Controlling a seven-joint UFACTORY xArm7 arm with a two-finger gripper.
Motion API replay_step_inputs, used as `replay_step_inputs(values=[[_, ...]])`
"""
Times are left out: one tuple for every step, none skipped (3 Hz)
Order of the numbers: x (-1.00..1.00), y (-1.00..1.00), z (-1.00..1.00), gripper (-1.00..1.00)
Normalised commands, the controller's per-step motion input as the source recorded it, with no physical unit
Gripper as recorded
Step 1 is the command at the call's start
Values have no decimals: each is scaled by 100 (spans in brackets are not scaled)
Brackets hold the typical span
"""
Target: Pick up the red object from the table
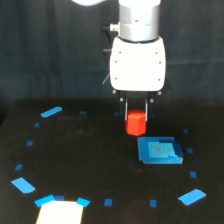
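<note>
Red object (135, 124) upright in pincer (136, 116)

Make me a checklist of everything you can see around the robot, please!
Surface: black table dotted with small blue marks.
Job's things: red object between the tool's fingers; whether it is lifted cannot be told.
Clutter: blue square to the exterior view's right of it; white patch at the near edge.
Grippers: tool shut on the red object.
Cables: a thin one at the left of the gripper body.
Surroundings: dark backdrop.
</note>
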Motion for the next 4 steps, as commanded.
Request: replay_step_inputs(values=[[-28,25,17,-100],[-21,-7,59,-100],[-7,18,23,-100],[-32,-8,93,-74]])
